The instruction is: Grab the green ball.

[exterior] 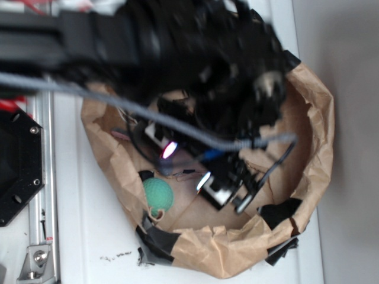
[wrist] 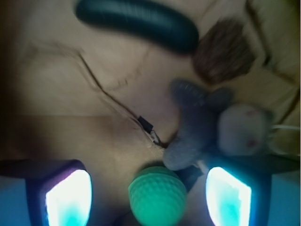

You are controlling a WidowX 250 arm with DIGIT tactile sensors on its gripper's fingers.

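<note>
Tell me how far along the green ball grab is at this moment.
Done: the gripper is open and lined up, with the green ball sitting between its lit fingers in the wrist view. In hand: nothing, as neither finger touches the ball. Left: closing on it and lifting it out of the brown paper nest.

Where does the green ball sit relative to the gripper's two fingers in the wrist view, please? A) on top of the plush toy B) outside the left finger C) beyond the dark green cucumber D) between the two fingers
D: the green ball lies low in the frame in the gap between the two lit fingers, with the gripper open around it.
</note>
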